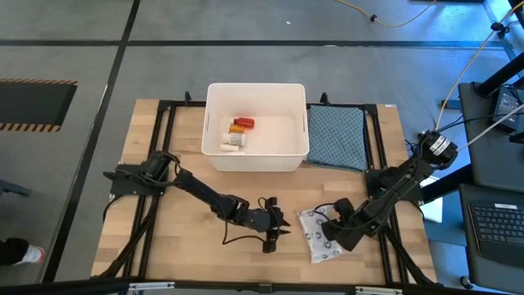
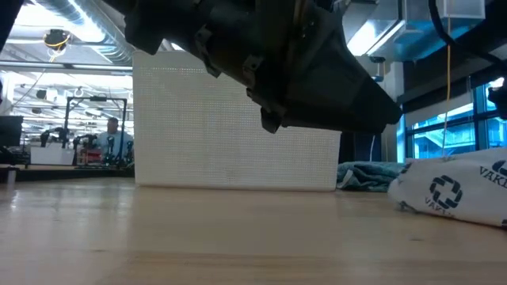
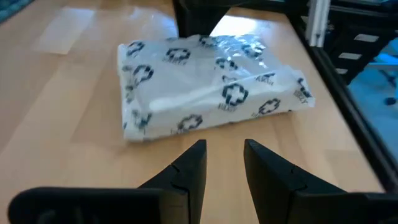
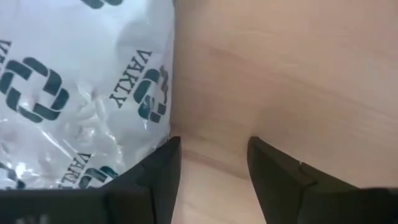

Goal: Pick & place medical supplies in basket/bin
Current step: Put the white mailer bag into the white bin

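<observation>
On the table, seen from above: a pale wooden top (image 1: 164, 246) with a black frame holds a bin, a cloth, a wrapped packet and two dark arms.
Bin: a white rectangular tub (image 1: 255, 162) with rounded corners stands at the far middle of the table; in the low view its wall (image 2: 238, 127) fills the background.
Inside the bin: a red bottle with a white cap (image 1: 241, 124) lies near the left half, and small white items (image 1: 232, 142) lie just in front of it.
Cloth: a blue-grey patterned cloth (image 1: 336, 137) lies flat, touching the bin's right side.
Packet: a flat white plastic packet printed with dark cross-like logos (image 1: 316, 236) lies on the near right part of the table, well apart from the bin; the left wrist view shows it whole (image 3: 211, 84), crinkled and glossy.
Left gripper: the left gripper (image 1: 273, 226) sits low at the near middle of the table, just left of the packet and pointing toward it; its two dark fingers (image 3: 189, 171) stand a little apart with bare wood between them, holding nothing.
Right gripper: the right gripper (image 4: 211, 165) hangs close over the packet's edge; its fingers are parted, one finger (image 4: 163, 168) in front of the wrapper, the other over bare wood, gripping nothing.
Room behind: a person (image 2: 113, 134) sits far off at a bench.
</observation>
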{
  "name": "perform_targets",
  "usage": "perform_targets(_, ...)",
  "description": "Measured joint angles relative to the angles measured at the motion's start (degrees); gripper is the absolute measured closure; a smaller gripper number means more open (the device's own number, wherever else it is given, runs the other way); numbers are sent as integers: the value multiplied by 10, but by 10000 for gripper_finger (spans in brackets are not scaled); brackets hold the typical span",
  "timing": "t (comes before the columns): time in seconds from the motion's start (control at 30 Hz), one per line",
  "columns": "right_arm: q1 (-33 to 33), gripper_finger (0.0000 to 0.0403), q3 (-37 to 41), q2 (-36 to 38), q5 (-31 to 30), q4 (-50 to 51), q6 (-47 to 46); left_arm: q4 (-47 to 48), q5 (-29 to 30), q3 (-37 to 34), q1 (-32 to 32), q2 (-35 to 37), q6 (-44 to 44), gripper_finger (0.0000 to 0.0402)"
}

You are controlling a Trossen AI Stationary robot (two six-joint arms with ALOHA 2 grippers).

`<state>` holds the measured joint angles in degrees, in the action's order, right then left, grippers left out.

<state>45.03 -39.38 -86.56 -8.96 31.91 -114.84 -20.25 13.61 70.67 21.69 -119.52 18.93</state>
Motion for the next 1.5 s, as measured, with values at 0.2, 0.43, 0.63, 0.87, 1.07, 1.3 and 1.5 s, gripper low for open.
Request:
perform_targets(0.2,-5,222,1,-1,-15,-46,14,-3,-7,0,-1,0,0,300)
perform_targets(0.43,-6,222,0,-2,-24,-146,31,-1,-64,0,-9,0,2,300)
perform_targets(0.63,-13,222,0,-3,-25,-153,46,55,-98,0,-6,0,-8,300)
perform_targets(0.87,-17,222,0,-16,-18,-156,57,69,-162,1,-6,2,-13,301)
perform_targets(1.07,-17,222,0,-23,-36,-197,61,98,-157,2,-3,3,-49,301)
perform_targets(1.3,-18,222,-1,-23,-67,-238,62,93,-156,-2,-2,16,-52,317)
perform_targets(1.5,-18,222,-1,-22,-65,-239,67,106,-180,13,14,34,-72,345)
